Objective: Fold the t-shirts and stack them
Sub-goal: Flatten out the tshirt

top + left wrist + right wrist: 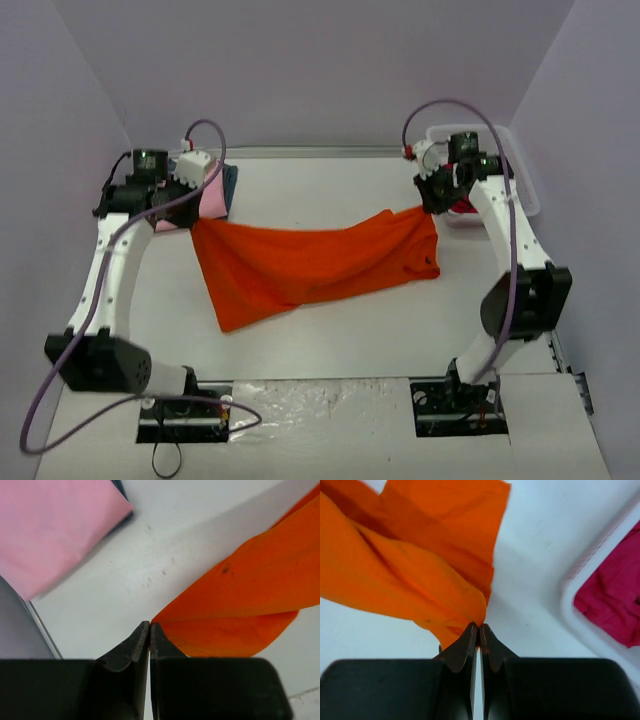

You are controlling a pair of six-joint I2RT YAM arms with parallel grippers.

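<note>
White table (330,345) carries the orange shirt (310,262), stretched across mid-frame between my grippers. My left gripper (150,625) is clamped on its upper-left corner, and my right gripper (478,626) on its upper-right corner. A pink shirt (212,200) lies at upper left, and a red shirt (615,600) sits in the basket (570,605) at upper right.

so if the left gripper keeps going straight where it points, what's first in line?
Probably the bare table: the left gripper, shut on a corner of the orange t-shirt, points at white surface, with the pink t-shirt off to one side. Depth is unclear.
</note>
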